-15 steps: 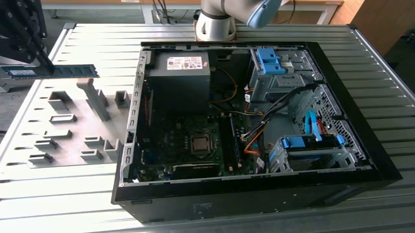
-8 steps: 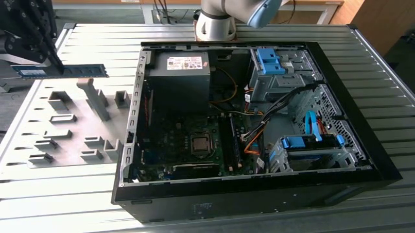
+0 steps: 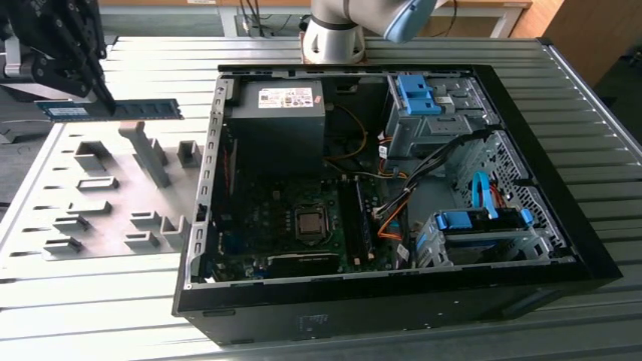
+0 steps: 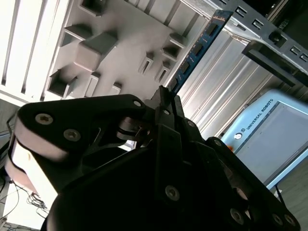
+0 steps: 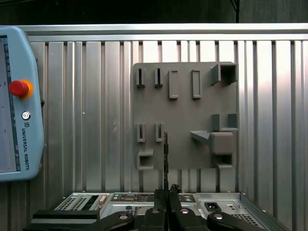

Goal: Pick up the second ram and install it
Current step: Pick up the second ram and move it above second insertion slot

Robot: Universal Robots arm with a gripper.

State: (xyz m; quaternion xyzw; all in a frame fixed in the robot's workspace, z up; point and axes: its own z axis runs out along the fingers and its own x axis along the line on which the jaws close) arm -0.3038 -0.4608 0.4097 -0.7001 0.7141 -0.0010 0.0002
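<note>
place: robotics lab, probably | evidence: ribbed metal bench [image 3: 101,316], teach pendant [image 5: 17,106], opened computer case [image 3: 381,316], grey fixture plate [image 3: 125,197]

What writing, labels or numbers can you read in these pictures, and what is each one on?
On the teach pendant: a maker's name along its edge, in both wrist views; a brand, so not quoted.
On the power supply label: print too small to read.
On the second ram, a pale label: too small to read.

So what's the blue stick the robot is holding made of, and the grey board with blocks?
The second ram looks like matte blue circuit board, with black chips in a row, probably plastic. The grey board looks like dull plastic, maybe painted metal: even colour, no shine.
</note>
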